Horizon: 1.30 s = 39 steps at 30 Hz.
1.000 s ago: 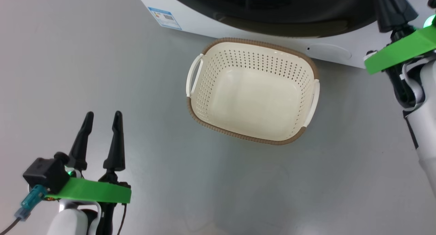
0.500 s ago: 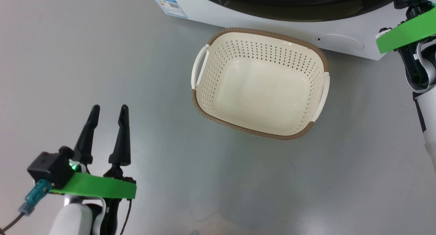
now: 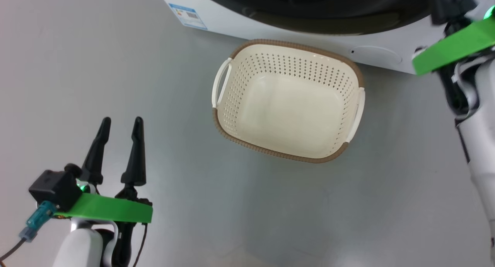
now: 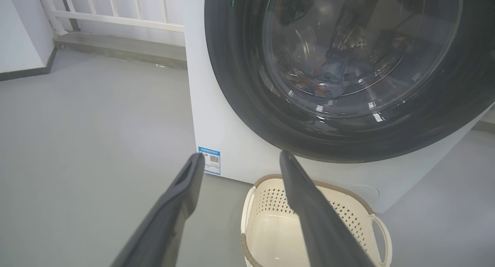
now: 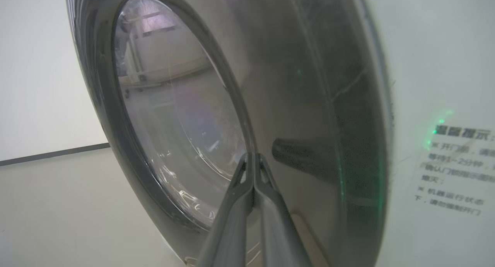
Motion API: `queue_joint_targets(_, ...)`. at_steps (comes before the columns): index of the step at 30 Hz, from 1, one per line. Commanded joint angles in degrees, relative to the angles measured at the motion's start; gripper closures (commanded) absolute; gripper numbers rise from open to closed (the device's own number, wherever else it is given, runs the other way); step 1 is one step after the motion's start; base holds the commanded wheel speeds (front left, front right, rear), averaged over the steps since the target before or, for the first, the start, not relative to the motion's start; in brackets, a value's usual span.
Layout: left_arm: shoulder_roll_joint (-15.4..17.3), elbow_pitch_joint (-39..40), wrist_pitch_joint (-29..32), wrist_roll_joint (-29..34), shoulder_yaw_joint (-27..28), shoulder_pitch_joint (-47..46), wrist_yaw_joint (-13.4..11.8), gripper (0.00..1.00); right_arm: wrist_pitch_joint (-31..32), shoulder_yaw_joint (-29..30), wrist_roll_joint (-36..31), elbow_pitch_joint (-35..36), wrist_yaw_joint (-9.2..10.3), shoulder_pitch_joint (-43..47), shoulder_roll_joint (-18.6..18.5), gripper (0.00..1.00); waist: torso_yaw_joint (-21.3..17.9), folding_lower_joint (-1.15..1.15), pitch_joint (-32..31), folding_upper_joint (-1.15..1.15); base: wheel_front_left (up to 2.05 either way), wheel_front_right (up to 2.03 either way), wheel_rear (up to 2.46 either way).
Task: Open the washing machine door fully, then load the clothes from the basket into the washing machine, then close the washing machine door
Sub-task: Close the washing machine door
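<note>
Zero in basket [image 3: 287,155], so we're closing washing machine door [image 5: 309,104]: right claw [image 5: 253,158] pinched together at it, left claw [image 3: 121,122] wide; next, press flush.

Laundry corner: washing machine [image 4: 205,116], basket [image 3: 286,64]

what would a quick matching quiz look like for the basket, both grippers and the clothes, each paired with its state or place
Things:
1. basket
2. left gripper
3. right gripper
4. clothes

States or places:
a. fingers pressed together, close to the black rim of the washing machine door
b. empty, standing on the floor
c. behind that door's glass
d. fingers spread apart, holding nothing

Pairs: 1-b, 2-d, 3-a, 4-c
</note>
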<state>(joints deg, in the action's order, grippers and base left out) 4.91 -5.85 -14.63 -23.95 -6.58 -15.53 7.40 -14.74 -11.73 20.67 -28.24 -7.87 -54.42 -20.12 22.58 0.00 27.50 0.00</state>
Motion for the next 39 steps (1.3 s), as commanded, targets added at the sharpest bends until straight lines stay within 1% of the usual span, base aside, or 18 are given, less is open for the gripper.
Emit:
queue_joint_targets(1,2.32,0.68,-0.37,-0.27,2.41,0.1,0.09,0.0,-0.26,-1.62,0.35,1.43,0.38,2.97,1.08,1.0,-1.0,0.0,-1.21,0.0,0.0,0.0,0.0)
queue_joint_targets(2,2.49,0.51,-0.37,-0.28,2.45,0.2,0.09,0.0,-0.26,-1.77,0.51,1.6,0.38,3.76,1.25,0.98,-1.29,0.0,-1.54,0.0,0.0,0.0,0.0)
queue_joint_targets(3,2.64,0.35,-0.37,-0.28,2.52,0.28,0.09,0.0,-0.26,-1.96,0.55,1.75,0.38,4.61,1.4,0.9,-1.59,0.0,-1.89,0.0,0.0,0.0,0.0)
queue_joint_targets(4,2.83,0.2,-0.37,-0.28,2.58,0.35,0.09,0.0,-0.26,-2.19,0.59,1.9,0.38,5.4,1.51,0.76,-1.91,0.0,-2.21,0.0,0.0,0.0,0.0)
queue_joint_targets(6,3.19,-0.16,-0.37,-0.29,2.7,0.42,0.09,0.0,-0.26,-2.28,0.84,2.32,0.38,6.99,1.84,0.56,-2.54,0.0,-2.81,0.0,0.0,0.0,0.0)
queue_joint_targets(7,3.37,-0.31,-0.37,-0.32,2.78,0.42,0.09,0.0,-0.26,-2.49,0.96,2.34,0.38,7.86,1.99,0.39,-2.87,0.0,-3.16,0.0,0.0,0.0,0.0)
queue_joint_targets(8,3.58,-0.42,-0.37,-0.35,2.81,0.45,0.09,0.0,-0.26,-2.59,1.07,2.47,0.38,8.72,2.17,0.17,-3.21,0.0,-3.55,0.0,0.0,0.0,0.0)
queue_joint_targets(9,3.81,-0.55,-0.37,-0.37,2.89,0.53,0.09,0.0,-0.26,-2.5,1.19,2.64,0.38,9.53,2.4,0.0,-3.58,0.0,-3.91,0.0,0.0,0.0,0.0)
queue_joint_targets(17,5.76,-1.84,-0.37,-0.44,3.33,1.47,0.09,0.0,-0.26,-1.23,1.67,4.14,0.38,16.47,3.97,0.0,-6.84,0.0,-7.55,0.0,0.0,0.0,0.0)
queue_joint_targets(22,6.96,-2.83,-0.37,-0.2,3.56,2.49,0.09,0.0,-0.26,-0.27,1.8,4.7,0.38,20.99,4.33,0.0,-9.25,0.0,-10.0,0.0,0.0,0.0,0.0)
queue_joint_targets(39,9.99,-4.4,-0.37,-0.89,4.27,6.99,0.09,0.0,-0.26,5.12,1.72,5.89,0.38,37.38,5.86,0.0,-16.78,0.0,-16.78,0.0,0.0,0.0,0.0)
